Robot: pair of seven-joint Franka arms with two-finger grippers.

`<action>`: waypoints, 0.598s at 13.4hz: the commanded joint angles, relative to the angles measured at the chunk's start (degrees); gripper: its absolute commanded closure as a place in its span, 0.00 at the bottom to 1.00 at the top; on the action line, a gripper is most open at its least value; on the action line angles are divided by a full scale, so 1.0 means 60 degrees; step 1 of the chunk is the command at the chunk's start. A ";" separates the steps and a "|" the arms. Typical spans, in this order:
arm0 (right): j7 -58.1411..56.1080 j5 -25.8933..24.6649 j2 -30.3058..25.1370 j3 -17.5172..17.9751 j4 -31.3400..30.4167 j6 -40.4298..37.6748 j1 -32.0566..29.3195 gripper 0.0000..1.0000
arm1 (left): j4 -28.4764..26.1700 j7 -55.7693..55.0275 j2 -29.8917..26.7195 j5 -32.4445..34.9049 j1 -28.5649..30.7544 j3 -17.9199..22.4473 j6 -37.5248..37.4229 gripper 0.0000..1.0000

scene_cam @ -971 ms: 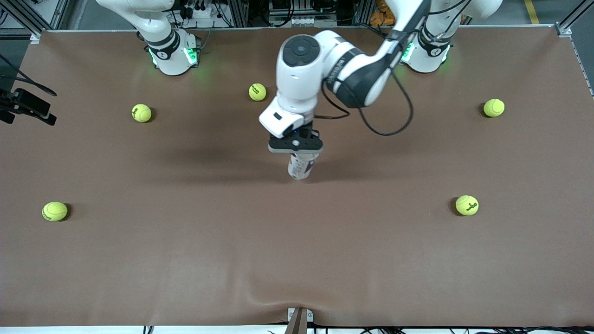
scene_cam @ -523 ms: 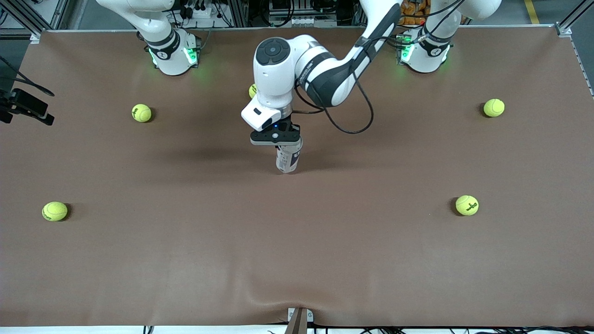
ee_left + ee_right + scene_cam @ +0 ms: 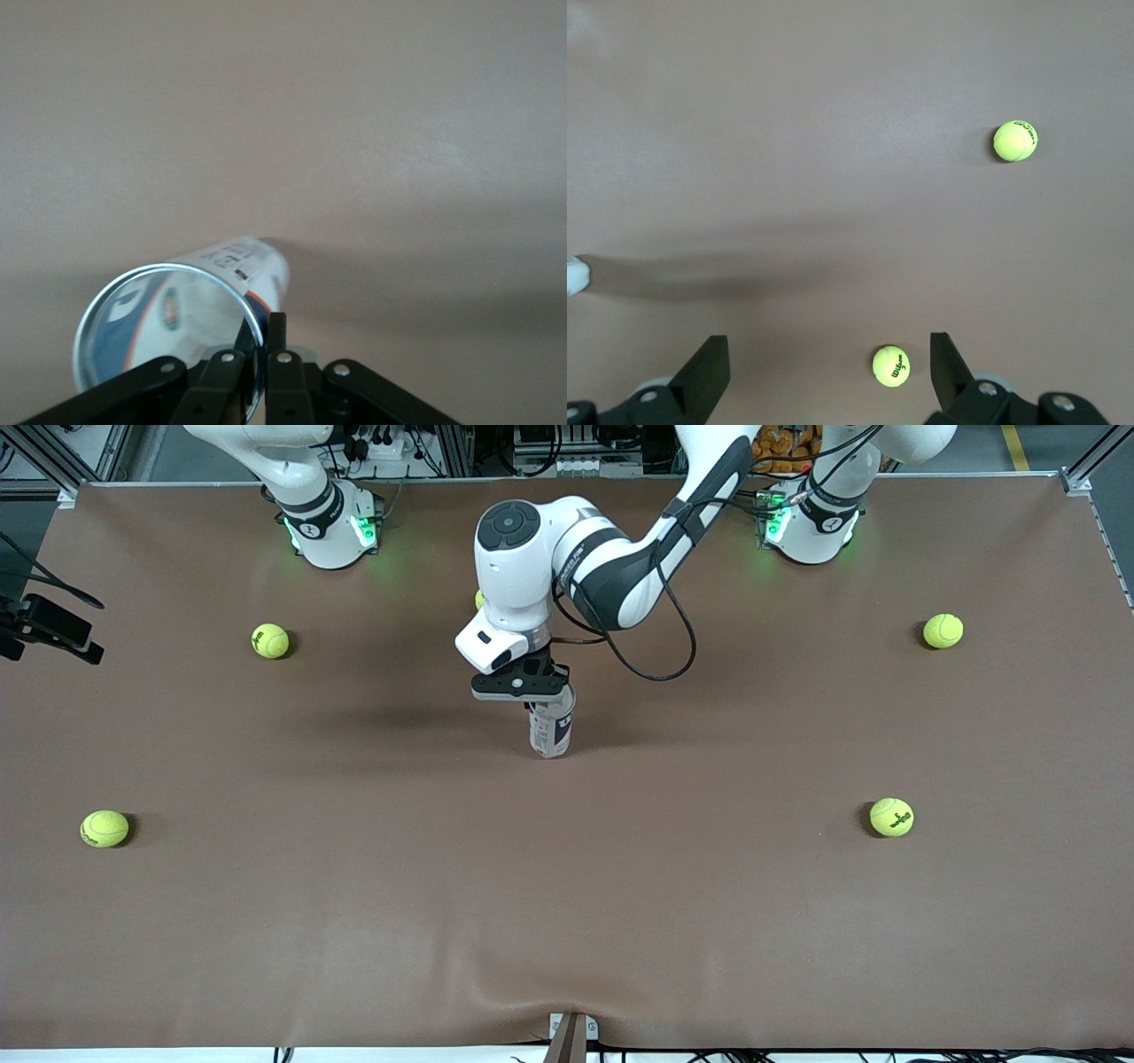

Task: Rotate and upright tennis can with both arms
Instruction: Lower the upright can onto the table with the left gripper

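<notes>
Left tool (image 3: 532, 702) is clamping the tennis can's (image 3: 551, 731) rim, can standing upright mid-worktop (image 3: 567, 886). Right tool (image 3: 828, 372) (arm waiting) is hanging with fingers spread apart.

Tennis can (image 3: 551, 731) upright mid-table — open-topped, white/blue label.

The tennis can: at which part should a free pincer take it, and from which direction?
The tennis can stands upright mid-table, its open rim pinched by the left pincer from above. So a free pincer, like the open right pincer waiting aside, should probably grip the lower label part, approaching level from the right arm's end, fingers across the round wall.
</notes>
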 commanded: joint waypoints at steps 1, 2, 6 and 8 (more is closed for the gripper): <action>0.0103 0.0178 -0.0030 0.0173 0.0027 -0.0064 -0.0214 0.00 | 0.0210 0.0005 0.0275 0.0242 -0.0101 0.0072 0.0218 0.78; 0.0103 0.0178 -0.0030 0.0173 0.0027 -0.0064 -0.0214 0.00 | 0.0210 0.0006 0.0319 0.0242 -0.0101 0.0057 0.0378 0.77; 0.0103 0.0178 -0.0030 0.0159 0.0041 -0.0064 -0.0214 0.00 | 0.0239 -0.0155 0.0320 0.0242 -0.0115 0.0043 0.0702 0.00; 0.0103 0.0178 -0.0016 0.0173 0.0027 -0.0064 -0.0214 0.00 | 0.0225 -0.0185 -0.0030 0.0228 -0.0115 0.0042 0.0673 0.00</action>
